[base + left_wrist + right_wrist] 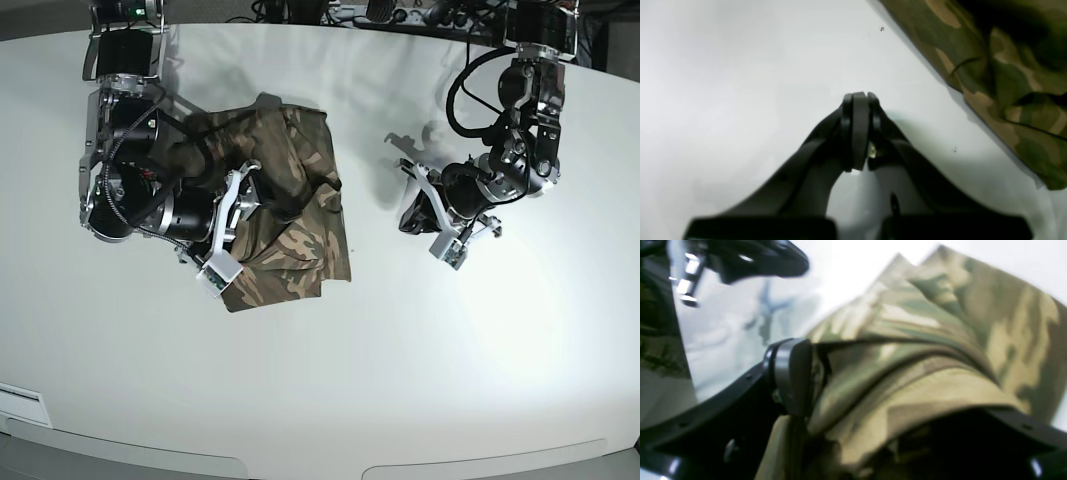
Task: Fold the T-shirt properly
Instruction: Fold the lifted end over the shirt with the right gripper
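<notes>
Base view: T-shirt (pixel 290 225) is bunched at 10 o'clock on the table (pixel 400 360), under the spread right gripper (pixel 262 195). Left gripper (pixel 412 218), pressed together and empty, is seen well apart at 3 o'clock.

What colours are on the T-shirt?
The T-shirt is camouflage: brown, tan and dark green patches. The base view shows it best.

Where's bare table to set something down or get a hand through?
Free: the wide front strip of table below the shirt and both arms, and the gap between the shirt and the left hand. Crowded: the back left, where the right hand sits in the bunched shirt.
</notes>
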`<act>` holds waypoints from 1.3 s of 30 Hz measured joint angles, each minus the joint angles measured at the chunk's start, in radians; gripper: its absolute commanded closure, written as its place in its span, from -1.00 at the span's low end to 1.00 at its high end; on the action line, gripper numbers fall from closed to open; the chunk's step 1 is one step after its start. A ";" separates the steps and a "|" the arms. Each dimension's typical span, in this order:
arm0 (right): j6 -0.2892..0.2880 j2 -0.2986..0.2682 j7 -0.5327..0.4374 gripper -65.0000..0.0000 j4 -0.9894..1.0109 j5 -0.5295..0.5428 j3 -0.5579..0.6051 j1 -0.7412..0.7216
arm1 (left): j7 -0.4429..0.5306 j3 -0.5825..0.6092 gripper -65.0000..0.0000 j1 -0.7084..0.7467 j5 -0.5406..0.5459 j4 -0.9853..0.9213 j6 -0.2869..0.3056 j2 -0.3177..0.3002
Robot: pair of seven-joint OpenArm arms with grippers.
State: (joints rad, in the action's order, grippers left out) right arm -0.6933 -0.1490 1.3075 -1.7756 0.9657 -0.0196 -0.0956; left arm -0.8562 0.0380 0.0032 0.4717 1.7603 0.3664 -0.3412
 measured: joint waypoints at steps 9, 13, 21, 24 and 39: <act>0.000 -0.018 0.058 -0.34 0.000 0.003 -0.017 0.037 | 0.000 0.000 1.00 0.000 0.000 0.000 0.000 0.000; 0.000 -0.043 0.063 -0.34 0.000 0.004 -0.017 0.055 | 0.000 0.000 1.00 0.000 0.000 0.000 0.000 0.000; 0.000 -0.092 0.066 -0.34 -0.049 0.008 -0.017 0.054 | 0.000 0.000 1.00 0.002 0.000 0.000 0.000 0.000; 0.000 -0.092 0.066 -0.34 -0.050 0.011 -0.017 0.055 | 0.000 0.000 1.00 0.003 0.000 0.000 0.000 0.000; 0.000 -0.222 0.074 -0.03 -0.050 0.014 -0.050 0.055 | 0.000 0.000 1.00 0.003 0.000 0.000 0.000 0.000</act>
State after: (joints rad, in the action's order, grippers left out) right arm -0.6933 -0.3714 1.3811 -1.8259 0.9802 -0.0692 -0.0410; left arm -0.8562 0.0380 0.0059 0.4717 1.7603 0.3664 -0.3412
